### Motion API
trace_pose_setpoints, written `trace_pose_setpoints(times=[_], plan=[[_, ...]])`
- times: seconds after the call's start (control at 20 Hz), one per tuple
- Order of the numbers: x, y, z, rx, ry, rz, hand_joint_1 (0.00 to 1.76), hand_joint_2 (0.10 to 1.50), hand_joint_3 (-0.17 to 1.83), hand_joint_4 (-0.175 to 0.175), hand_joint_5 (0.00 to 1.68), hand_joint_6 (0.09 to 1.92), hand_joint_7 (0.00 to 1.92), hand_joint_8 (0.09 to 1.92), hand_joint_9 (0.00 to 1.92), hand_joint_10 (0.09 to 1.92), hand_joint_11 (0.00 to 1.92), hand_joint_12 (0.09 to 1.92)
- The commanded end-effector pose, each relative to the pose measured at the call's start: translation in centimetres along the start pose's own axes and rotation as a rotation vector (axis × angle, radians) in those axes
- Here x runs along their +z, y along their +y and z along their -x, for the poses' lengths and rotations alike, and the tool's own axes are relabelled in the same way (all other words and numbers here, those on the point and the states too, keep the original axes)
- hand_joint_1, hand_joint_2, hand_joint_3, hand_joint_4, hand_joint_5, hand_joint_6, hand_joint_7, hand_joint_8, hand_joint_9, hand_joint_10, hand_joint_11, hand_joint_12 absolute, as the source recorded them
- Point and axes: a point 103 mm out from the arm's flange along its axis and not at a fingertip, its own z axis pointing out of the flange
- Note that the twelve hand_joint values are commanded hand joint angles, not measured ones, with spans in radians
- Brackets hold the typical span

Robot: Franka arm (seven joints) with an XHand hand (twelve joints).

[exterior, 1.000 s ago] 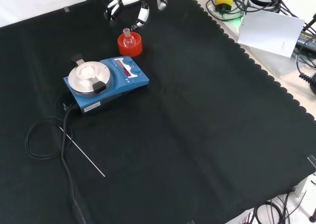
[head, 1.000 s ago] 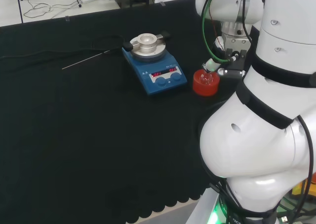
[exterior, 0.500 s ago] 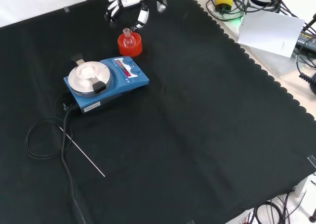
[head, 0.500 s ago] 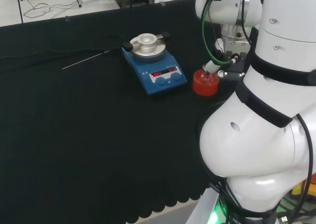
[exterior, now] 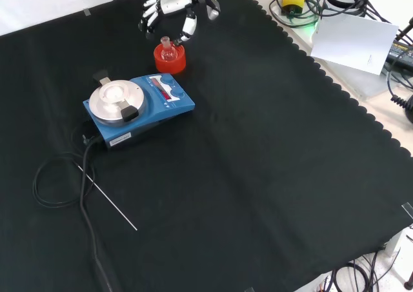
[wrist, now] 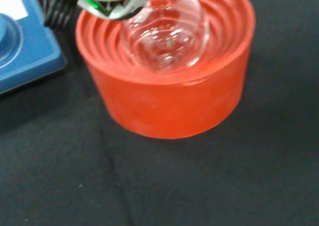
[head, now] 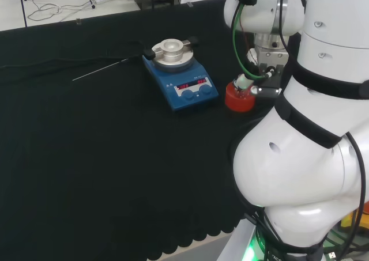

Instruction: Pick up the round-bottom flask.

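Note:
A small clear round-bottom flask [exterior: 168, 48] sits upright in a red ribbed stand [exterior: 170, 59] on the black cloth, just beyond the blue hotplate [exterior: 139, 102] in the front view. The hand [exterior: 174, 2] hovers close above and behind the flask, open, with its fingers [exterior: 188, 26] spread and pointing down around the neck without touching it. In the wrist view the flask [wrist: 167, 29] lies close below in the stand [wrist: 174, 106]. In the head view the stand [head: 239, 98] shows right of the hotplate [head: 181, 79], partly behind the arm's wrist.
A thin metal rod [exterior: 110, 198] and a coiled black cable [exterior: 58, 182] lie on the cloth at the front view's left. The cloth's scalloped edge [exterior: 335, 86] runs along the right, with a sheet of paper [exterior: 355, 40] and cables beyond it.
The hand has come lower and closer to the flask, with its fingers now around the neck's level. Flask, stand and hotplate have not moved.

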Motion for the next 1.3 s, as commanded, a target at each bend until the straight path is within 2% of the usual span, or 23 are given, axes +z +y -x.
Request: trace_pose_setpoints(times=[0.05, 0.45, 0.7, 1.3], plan=[[0.4, -0.1, -0.8, -0.009, -0.003, 0.010, 0.94, 0.63, 0.70, -0.061, 0.59, 0.59, 0.20, 0.68, 0.38, 0.72, 0.00, 1.39], [-0.1, 0.1, 0.0, 0.003, -0.012, 0.033, 0.97, 0.60, 0.73, -0.062, 0.64, 0.68, 0.21, 0.68, 0.40, 0.71, 0.00, 1.41], [-0.3, 0.4, 1.1, 0.008, 0.005, 0.027, 0.97, 0.60, 0.73, -0.063, 0.64, 0.69, 0.21, 0.68, 0.40, 0.71, 0.00, 1.41], [0.3, 0.4, -0.3, -0.005, -0.012, 0.022, 0.98, 0.60, 0.74, -0.066, 0.71, 0.74, 0.21, 0.69, 0.41, 0.71, 0.00, 1.43]])
